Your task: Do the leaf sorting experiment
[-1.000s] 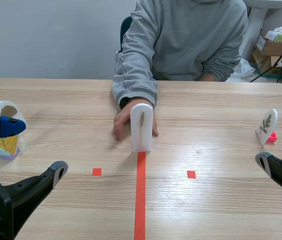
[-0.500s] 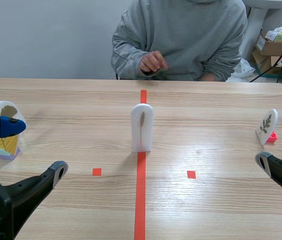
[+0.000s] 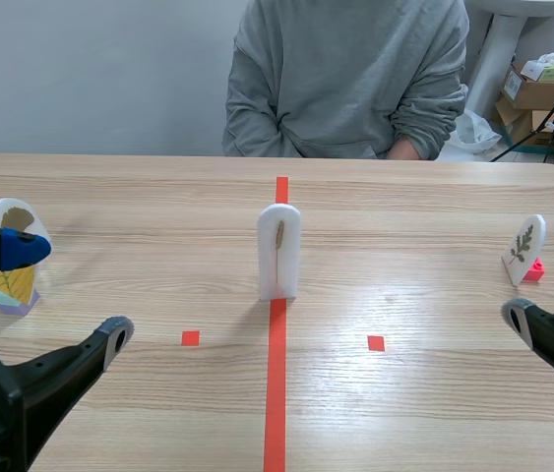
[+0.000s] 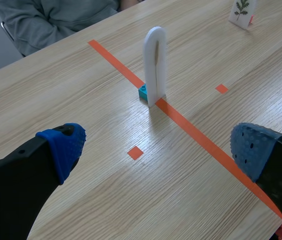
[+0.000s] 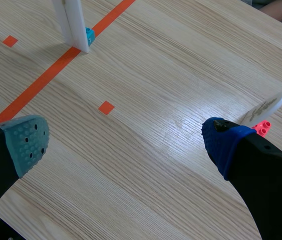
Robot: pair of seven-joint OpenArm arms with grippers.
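The white arch-shaped plastic card bearing a slim brown leaf [image 3: 278, 251] stands upright on the orange-red tape line at the middle of the pale wooden table [image 3: 434, 413], its foot set in a small teal block [image 4: 143, 93]. The left gripper [image 4: 158, 150] hovers low with this card straight ahead of it, its blue-padded fingers spread wide apart and nothing between them. The right gripper [image 5: 125, 141] is likewise spread wide and empty, one pad grey-green, the other blue. Just beyond its blue-padded finger, near the table's right edge, a white rounded card with a green lobed leaf [image 3: 524, 243] stands on a pink-red block [image 3: 533, 268]. At the far left a white rounded card with a brown and a yellow leaf [image 3: 11, 258] stands on a lilac block [image 3: 13, 303], partly behind the left arm's finger. A person in a grey sweatshirt [image 3: 345, 79] sits across the table
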